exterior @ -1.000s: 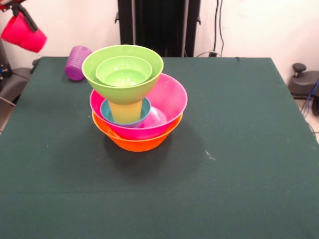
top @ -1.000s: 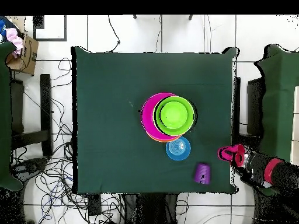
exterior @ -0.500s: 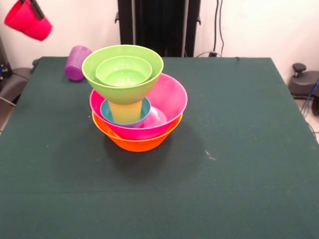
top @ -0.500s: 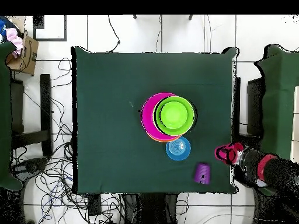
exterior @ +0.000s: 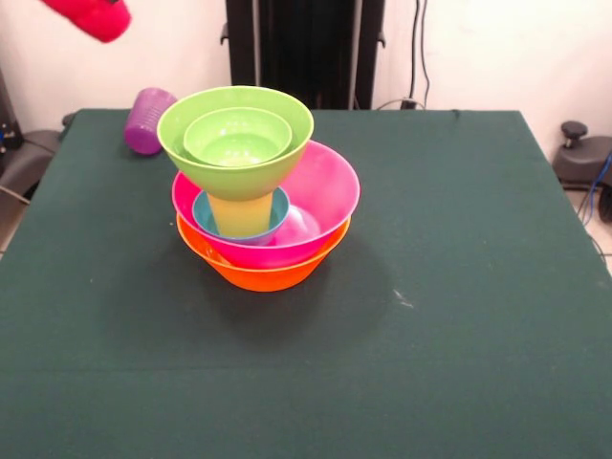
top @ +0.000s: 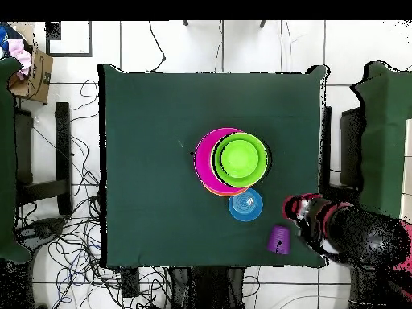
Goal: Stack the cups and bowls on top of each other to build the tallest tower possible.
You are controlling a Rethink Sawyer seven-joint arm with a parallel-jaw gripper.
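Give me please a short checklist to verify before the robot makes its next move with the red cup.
1. Red cup held clear of the table: ok, it hangs high above the far left corner in the front view.
2. Grip of the tool on the cup: cannot tell, the fingers are not visible.
3. Tower stands upright: ok, the orange bowl is at the bottom and the small green bowl is on top.
4. Landing place free: ok, the small green bowl is empty.
5. Purple cup out of the path: ok, it lies on its side away from the tower.
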